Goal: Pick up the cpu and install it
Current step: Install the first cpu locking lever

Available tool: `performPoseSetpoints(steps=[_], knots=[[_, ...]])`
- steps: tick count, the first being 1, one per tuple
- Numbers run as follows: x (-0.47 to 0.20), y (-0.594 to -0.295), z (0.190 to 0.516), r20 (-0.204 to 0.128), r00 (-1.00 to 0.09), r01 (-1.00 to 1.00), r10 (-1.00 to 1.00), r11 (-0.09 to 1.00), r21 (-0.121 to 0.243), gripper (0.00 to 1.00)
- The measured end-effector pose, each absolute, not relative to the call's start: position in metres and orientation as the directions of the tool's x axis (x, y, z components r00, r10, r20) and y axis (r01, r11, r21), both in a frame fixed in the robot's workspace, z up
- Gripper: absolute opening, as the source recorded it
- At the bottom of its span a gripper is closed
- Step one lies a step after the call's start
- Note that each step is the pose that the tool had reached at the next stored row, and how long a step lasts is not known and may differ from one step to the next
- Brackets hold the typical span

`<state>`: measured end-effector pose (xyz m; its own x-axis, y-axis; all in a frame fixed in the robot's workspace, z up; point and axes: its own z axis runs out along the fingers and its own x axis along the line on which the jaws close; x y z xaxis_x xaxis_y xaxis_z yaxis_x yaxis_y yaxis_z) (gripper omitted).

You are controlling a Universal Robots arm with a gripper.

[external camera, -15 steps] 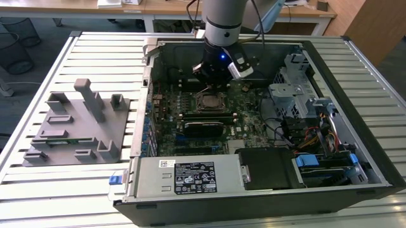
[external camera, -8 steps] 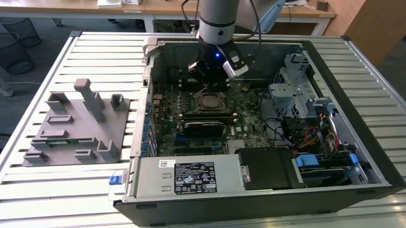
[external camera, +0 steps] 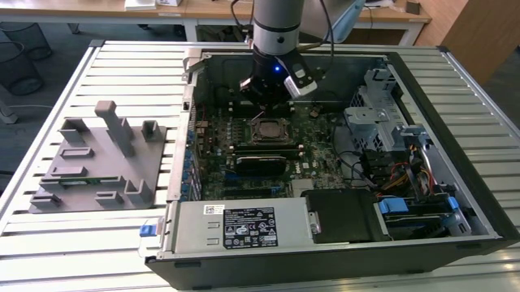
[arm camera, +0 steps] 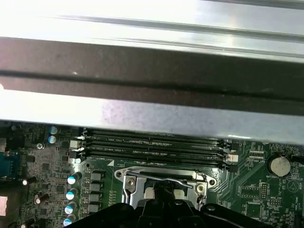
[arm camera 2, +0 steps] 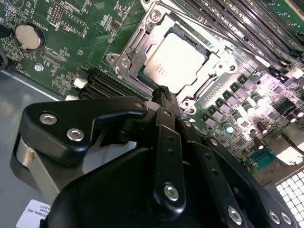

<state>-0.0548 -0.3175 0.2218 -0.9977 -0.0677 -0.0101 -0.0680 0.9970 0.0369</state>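
The cpu lies flat in the socket frame on the motherboard inside the open computer case. Its silver-grey top is bare in the second wrist view. My gripper hangs just above the socket's far side, deep in the case. The fingers are pressed together into one narrow tip at the cpu's edge, and nothing is held between them. In the first wrist view the gripper tip covers the middle of the cpu, with pale metal showing either side of it.
Black memory slots run beside the socket, close to the case wall. A drive cage and cables stand at the exterior view's right. The power supply is at the front. A grey parts fixture sits outside the case.
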Motion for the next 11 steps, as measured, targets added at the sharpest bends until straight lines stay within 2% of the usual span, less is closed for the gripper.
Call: performPoseSetpoints(steps=[11], knots=[[-0.0552,-0.3223,0.2198,-0.010,-0.998,-0.068,-0.068,0.997,0.032,0.11]])
